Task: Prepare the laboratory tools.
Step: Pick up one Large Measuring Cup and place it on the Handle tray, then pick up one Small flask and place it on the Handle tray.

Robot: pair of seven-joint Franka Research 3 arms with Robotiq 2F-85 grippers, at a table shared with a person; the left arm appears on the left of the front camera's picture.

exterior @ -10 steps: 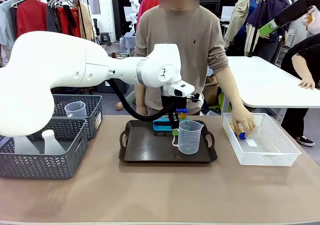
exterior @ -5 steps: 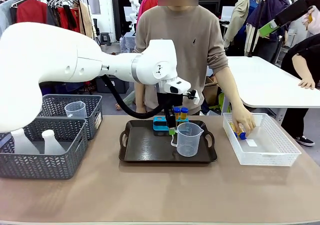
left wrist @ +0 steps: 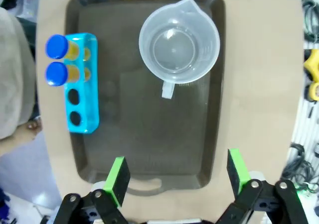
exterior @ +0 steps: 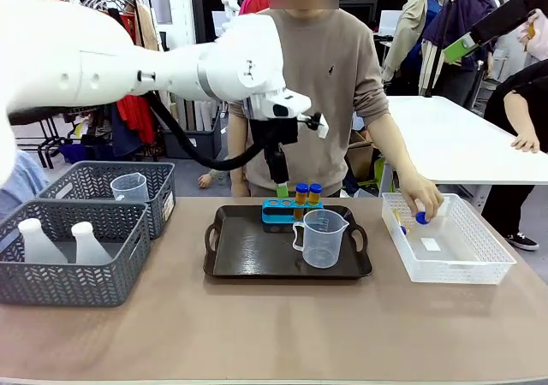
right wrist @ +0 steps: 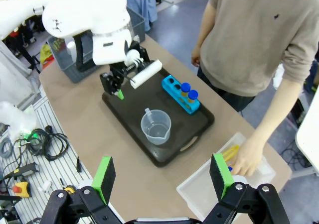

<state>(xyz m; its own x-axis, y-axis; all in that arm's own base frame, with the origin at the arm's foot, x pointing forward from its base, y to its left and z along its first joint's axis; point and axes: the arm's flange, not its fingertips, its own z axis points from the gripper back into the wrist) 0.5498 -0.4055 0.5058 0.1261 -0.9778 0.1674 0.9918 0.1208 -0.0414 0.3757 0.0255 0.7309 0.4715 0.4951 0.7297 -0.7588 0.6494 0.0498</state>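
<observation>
Overhead, left tool [left wrist: 178, 170] wide open, empty; measuring beaker [left wrist: 179, 47] on black tray [left wrist: 149, 139] below, well apart

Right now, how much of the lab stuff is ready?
Done: the beaker sits on the black tray, and two blue-capped tubes stand in the blue rack. In hand: the person's hand is on another tube in the white basket; the left gripper hangs open and empty above the tray. Left: two rack holes are empty, and two flasks wait in the grey basket.
</observation>
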